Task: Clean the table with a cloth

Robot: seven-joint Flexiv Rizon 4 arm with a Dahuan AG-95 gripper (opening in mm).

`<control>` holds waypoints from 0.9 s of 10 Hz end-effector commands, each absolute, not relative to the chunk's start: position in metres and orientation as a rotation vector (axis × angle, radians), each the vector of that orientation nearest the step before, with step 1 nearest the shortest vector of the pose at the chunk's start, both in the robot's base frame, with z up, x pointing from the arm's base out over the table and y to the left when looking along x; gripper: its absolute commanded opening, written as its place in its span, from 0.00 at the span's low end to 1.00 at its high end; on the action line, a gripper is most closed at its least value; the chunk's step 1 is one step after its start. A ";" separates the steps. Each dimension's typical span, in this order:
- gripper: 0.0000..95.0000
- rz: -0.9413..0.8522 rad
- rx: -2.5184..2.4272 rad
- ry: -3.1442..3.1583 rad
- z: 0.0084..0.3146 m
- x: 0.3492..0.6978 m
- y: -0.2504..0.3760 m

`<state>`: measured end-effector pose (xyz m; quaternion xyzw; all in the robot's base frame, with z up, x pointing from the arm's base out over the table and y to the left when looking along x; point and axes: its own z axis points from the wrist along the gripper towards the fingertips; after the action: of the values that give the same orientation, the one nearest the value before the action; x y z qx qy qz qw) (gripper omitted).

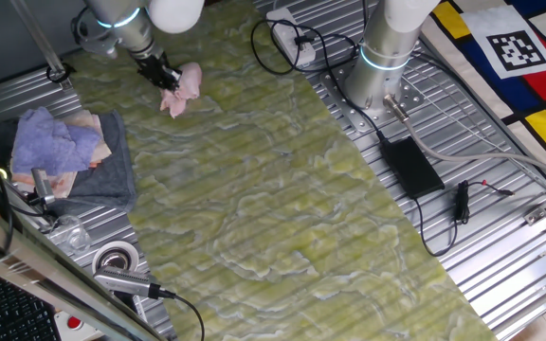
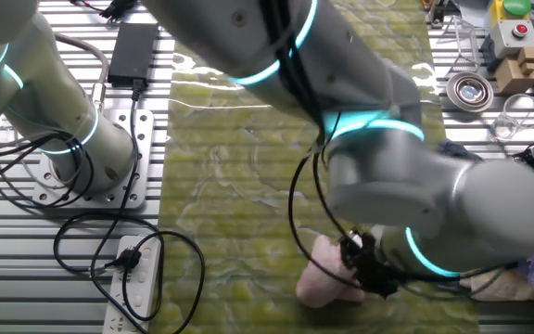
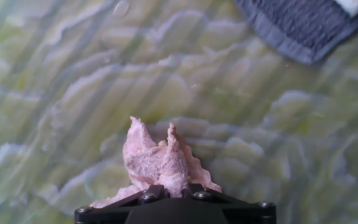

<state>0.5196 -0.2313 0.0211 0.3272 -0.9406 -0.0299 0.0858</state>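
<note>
The pale pink cloth (image 1: 182, 88) hangs bunched from my gripper (image 1: 164, 78) near the far left end of the yellow-green marbled table (image 1: 282, 189). The jaws are shut on its upper folds. In the hand view the cloth (image 3: 159, 163) sticks out from between the black fingers (image 3: 143, 194), with the table (image 3: 73, 93) below it. In the other fixed view the cloth (image 2: 327, 278) shows under the wrist at the table's near end, its lower part touching or just above the surface; I cannot tell which.
A dark grey towel (image 1: 112, 170) with a lavender cloth (image 1: 55, 142) on it lies left of the table; its corner (image 3: 303, 28) shows in the hand view. A power strip (image 1: 292, 43) and cables, the arm base (image 1: 382, 66), a black adapter (image 1: 410, 166), and a tape roll (image 1: 114, 258) lie around.
</note>
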 end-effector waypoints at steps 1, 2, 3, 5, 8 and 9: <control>0.00 -0.089 0.985 -2.800 0.022 0.533 -0.227; 0.00 -0.086 0.976 -2.806 0.020 0.536 -0.224; 0.00 -0.082 0.960 -2.816 0.017 0.540 -0.218; 0.00 -0.071 0.963 -2.813 0.018 0.547 -0.213; 0.00 -0.069 0.940 -2.826 0.018 0.558 -0.204; 0.00 -0.061 0.928 -2.825 0.019 0.564 -0.199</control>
<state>0.5644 -0.2002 0.0181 0.3115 -0.9465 -0.0214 0.0815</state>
